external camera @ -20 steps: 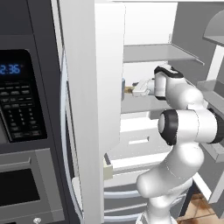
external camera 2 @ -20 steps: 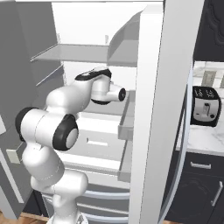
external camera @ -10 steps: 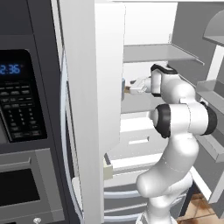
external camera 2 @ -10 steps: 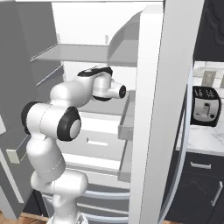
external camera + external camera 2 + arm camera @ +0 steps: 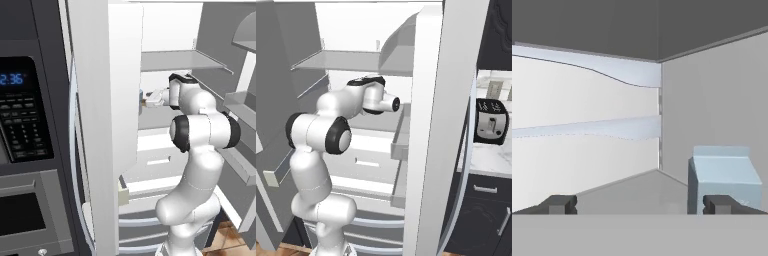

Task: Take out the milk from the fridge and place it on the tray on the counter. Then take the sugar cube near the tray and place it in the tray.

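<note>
Here's the fridge (image 5: pixel 165 45) standing open, white interior and grey shelves across the middle of both base views, with the black oven panel (image 5: pixel 25 115) and its blue clock at the left of the left base view. Over at the right edge of the right base view sits a strip of the marble surface (image 5: pixel 483 157) with a dark toaster (image 5: pixel 489 121) on it. Compared with a second ago, the arm has stretched out further, its elbow now further toward frame centre and the wrist reaching deeper over the middle shelf. The hand (image 5: pixel 639 204) shows in the hand view, fingers spread wide and holding nothing. That view brings out the milk (image 5: pixel 723 177), a pale blue carton at the lower right, upright on the shelf just beyond the right fingertip (image 5: pixel 718 204); the left base view gives a mere sliver of it behind the fridge wall.
</note>
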